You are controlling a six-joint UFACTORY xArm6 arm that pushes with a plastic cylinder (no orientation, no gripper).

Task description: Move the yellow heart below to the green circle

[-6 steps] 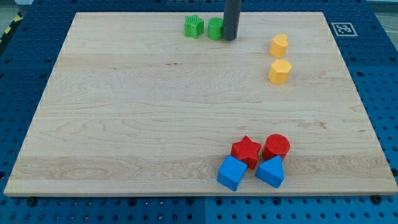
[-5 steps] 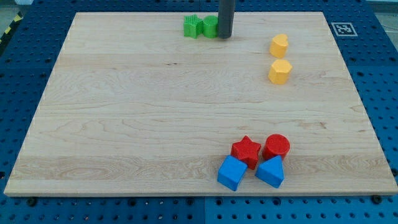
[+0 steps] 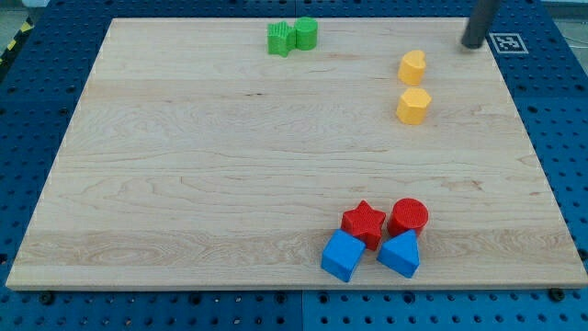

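The yellow heart [image 3: 412, 66] lies at the board's upper right, with a yellow hexagon [image 3: 413, 106] just below it. The green circle [image 3: 306, 33] sits near the top edge at the middle, touching a green star [image 3: 280, 38] on its left. My tip [image 3: 472, 44] is at the top right edge of the board, up and to the right of the yellow heart and apart from it, far right of the green circle.
A red star [image 3: 364, 222], a red circle [image 3: 408, 216], a blue cube [image 3: 343, 255] and a blue triangle [image 3: 400, 254] cluster at the bottom right. A printed marker tag [image 3: 508, 42] sits at the board's top right corner.
My tip moved from beside the green circle's right side far to the right, to the board's top right edge. The green circle shifted left against the green star.
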